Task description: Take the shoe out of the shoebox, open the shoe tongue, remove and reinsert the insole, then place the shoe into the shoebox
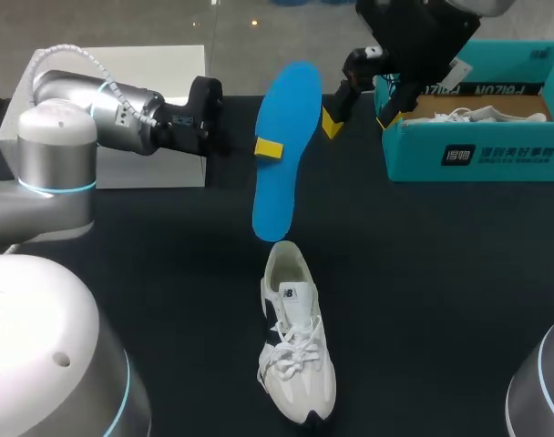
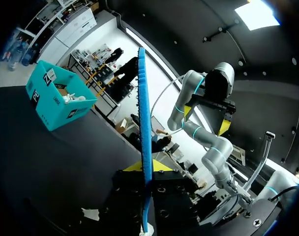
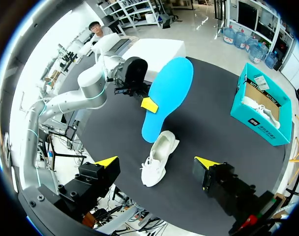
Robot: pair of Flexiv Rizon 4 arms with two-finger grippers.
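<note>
– Left gripper [image 1: 267, 148] pinches the blue insole [image 1: 291, 109] across its middle, a yellow tip on each face. Why grip it there?

– Held mid-length, it hangs at a slant, with its lower end just over the heel opening of the white sneaker [image 1: 295, 355]. That pose suits feeding it down into the shoe, I think.

– And the sneaker itself?

– It lies sole down on the black table [image 1: 441, 300], toe toward the robot, laces loose, and neither gripper touches it. Nothing pins it, so it may skid when the insole pushes in.

– What about the right gripper [image 1: 359, 118]?

– Its fingers are spread wide and empty. It hangs high above the table on the shoebox side, probably to leave the left arm room. It is free to come down and steady the shoe.

– Does anything stand in the way?

– The teal shoebox [image 1: 477, 155] sits well apart at the far right and already has a second white shoe [image 1: 482, 115] inside. A white block [image 1: 149, 64] lies behind the left arm, off the path. The real obstacle, I judge, is the tongue and laces crowding the opening.
</note>
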